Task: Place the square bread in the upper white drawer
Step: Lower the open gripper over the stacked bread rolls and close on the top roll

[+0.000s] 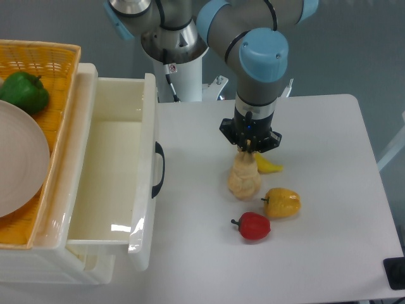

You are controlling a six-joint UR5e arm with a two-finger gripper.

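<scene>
White tabletop is seen; the square bread [244, 178] is gripped by the gripper [249, 150], fingers closed on its top. Lifting and carrying left to the upper white drawer [148, 120] is needed next.

Grey tubular arm [253, 25], light-blue joint caps, black wrist collar, white base column, thin black cable
</scene>
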